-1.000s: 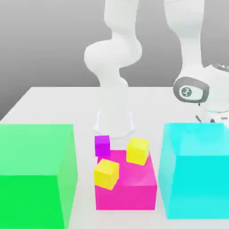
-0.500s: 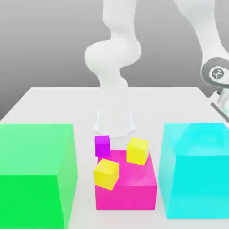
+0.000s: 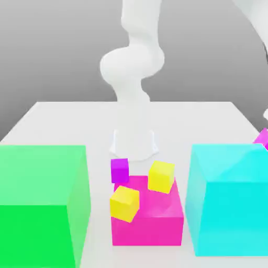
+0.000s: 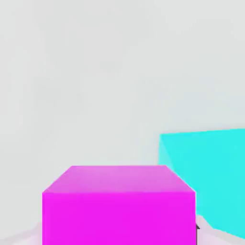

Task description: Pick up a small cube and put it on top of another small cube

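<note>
So the gripper (image 4: 119, 234) has one small purple cube (image 4: 118, 203) clamped between its fingers; in the hand view it sits right up close with the table (image 4: 95, 72) well below. In the exterior view that cube (image 3: 262, 138) peeks in at the far right edge, above the back of the big cyan block (image 3: 230, 201). The other small purple cube (image 3: 120, 169) sits on the far left corner of the bigger pink cube (image 3: 152, 222). Two yellow cubes (image 3: 160, 176) (image 3: 124, 202) rest on that pink one, right by the target. My worry: coming down slightly off-centre could nudge the near yellow one or leave the purple cube overhanging so it tips off.
</note>
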`<state>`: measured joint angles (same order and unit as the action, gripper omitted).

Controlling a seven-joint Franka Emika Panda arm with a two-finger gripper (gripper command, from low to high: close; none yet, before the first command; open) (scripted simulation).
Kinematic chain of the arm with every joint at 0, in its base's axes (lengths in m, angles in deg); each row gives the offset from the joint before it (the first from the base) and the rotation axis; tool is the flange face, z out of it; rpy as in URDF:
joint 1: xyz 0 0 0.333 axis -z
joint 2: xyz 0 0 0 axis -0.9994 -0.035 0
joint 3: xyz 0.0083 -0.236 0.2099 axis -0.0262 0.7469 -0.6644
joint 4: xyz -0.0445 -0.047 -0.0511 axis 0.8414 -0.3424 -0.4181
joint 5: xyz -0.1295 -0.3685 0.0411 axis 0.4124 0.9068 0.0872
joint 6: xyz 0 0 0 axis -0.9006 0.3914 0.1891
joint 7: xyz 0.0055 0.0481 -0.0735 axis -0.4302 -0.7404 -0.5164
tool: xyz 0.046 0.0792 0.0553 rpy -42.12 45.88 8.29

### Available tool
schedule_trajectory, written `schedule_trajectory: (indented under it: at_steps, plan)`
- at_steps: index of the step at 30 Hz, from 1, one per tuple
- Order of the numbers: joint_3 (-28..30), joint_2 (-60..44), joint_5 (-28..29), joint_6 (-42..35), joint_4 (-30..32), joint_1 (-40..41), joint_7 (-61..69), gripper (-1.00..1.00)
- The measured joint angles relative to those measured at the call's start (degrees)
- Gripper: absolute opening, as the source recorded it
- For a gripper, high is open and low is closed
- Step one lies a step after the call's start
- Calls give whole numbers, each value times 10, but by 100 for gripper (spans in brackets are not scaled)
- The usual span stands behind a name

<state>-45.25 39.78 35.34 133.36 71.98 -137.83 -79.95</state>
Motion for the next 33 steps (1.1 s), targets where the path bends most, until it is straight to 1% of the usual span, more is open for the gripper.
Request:
schedule_trajectory:
  at_steps: [2, 5, 8, 13, 24, 33]
  plan:
    - [7, 7, 15, -31, -23, 0, -22, -100]
    - [36, 19, 66, -87, -36, 32, -20, -100]
    - [58, 28, 103, -112, -22, 67, 12, -100]
    - [86, 54, 137, -126, 16, 121, 80, -100]
    - [138, 160, 155, -84, 127, 201, 257, -100]
    - [219, 287, 144, -22, 223, 241, 422, -100]
